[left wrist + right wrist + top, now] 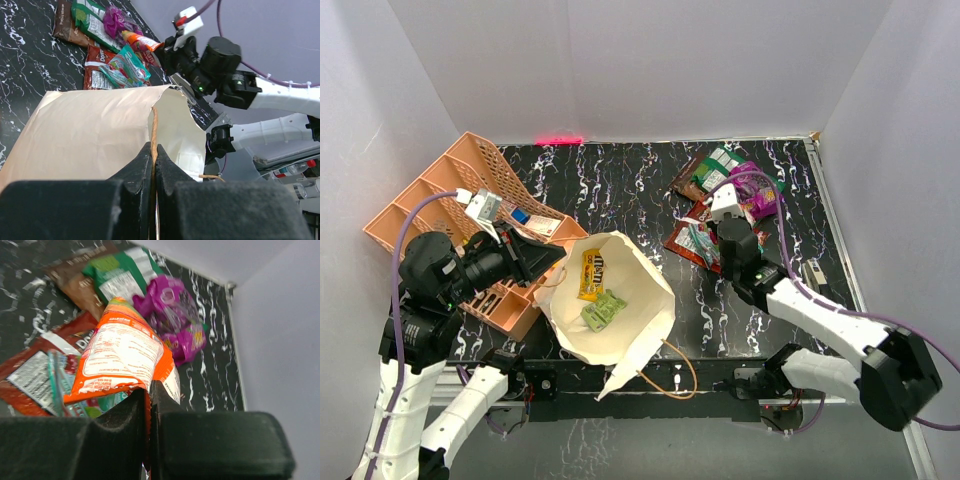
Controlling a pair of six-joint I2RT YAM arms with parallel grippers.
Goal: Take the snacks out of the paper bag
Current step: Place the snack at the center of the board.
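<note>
On the black marble table [620, 190], the left tool [153, 150] pinches the big cream paper bag [85, 135], and the right tool [148, 390] pinches an orange crinkly packet [125, 352], which I think it should drop next.

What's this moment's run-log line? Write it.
left gripper: shut on paper bag | right gripper: shut on orange packet | inside: yellow packet, green packet

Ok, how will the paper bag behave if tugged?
Probably floppy: the paper bag sags and creases. Likely light, holding just a yellow packet and green packet, so it should slide easily. The thin handle pinched by the left gripper might tear.
</note>
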